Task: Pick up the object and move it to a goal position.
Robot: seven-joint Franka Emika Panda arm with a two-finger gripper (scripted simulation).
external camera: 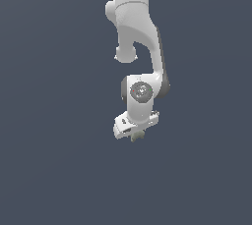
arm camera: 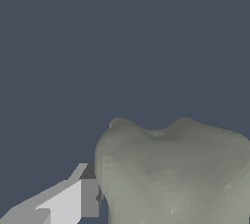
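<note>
Gripping looked likely, not certain: gripper (external camera: 137,134) had the object (external camera: 138,136) between its jaws, one finger (arm camera: 73,201) touching its flank | no desk edge showed | risk: lumpy shape gave uneven contact, so it could slip during transfer | goal unseen

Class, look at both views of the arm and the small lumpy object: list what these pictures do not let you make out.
- Object, exterior view: too small, mostly hidden under the gripper.
- Object, wrist view: cut off by the frame edges.
- Second finger, wrist view: only one finger shows.
- Goal position: not marked in either view.
- Arm base, exterior view: cut off at the top.
</note>
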